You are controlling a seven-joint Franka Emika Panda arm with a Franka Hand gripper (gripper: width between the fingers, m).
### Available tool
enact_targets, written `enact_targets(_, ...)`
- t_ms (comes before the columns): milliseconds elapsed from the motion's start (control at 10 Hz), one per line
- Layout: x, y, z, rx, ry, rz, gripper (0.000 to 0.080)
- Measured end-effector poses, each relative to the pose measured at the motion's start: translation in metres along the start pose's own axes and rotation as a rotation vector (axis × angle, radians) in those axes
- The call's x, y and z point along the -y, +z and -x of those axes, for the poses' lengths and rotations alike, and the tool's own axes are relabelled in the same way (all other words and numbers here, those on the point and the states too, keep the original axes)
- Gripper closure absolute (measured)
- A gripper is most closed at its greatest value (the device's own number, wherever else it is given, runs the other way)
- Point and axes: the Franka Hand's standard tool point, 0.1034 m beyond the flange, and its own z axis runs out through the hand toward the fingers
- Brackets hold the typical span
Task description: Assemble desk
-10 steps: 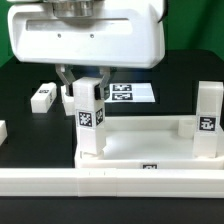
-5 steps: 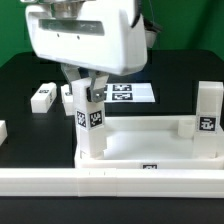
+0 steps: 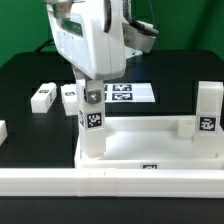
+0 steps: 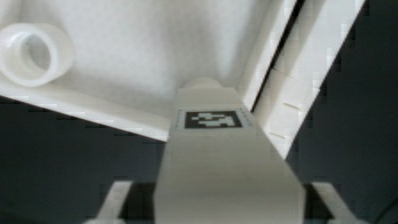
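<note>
Wrist view: gripper [image 4: 221, 205] jaws flank leg [image 4: 217, 150], clamping it.
Leg: upright in tabletop [image 3: 140, 148] corner, exterior view's left.
Risk: a half-seated leg could tip if a finger drags it during lift-off.

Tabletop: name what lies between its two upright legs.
In the exterior view, the tabletop's floor and rim and a round socket lie between the leg on the exterior view's left and the leg on its right.
</note>
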Motion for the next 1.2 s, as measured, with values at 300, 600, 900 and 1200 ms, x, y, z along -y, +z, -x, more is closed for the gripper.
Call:
enact_targets(300, -0.0006, 0.0007, 0.0009, 0.006, -0.169, 0.009, 0.018)
enact_targets(600, -0.0008, 0.0016, 0.0006, 0.004, -0.527, 0.014, 0.0151)
enact_targets(900, 0.0013, 0.0015, 0.0011, -0.003, -0.841, 0.029, 0.0151)
enact_targets(1200, 0.0025, 0.0004, 0.0009, -0.008, -1.112, 0.049, 0.0151)
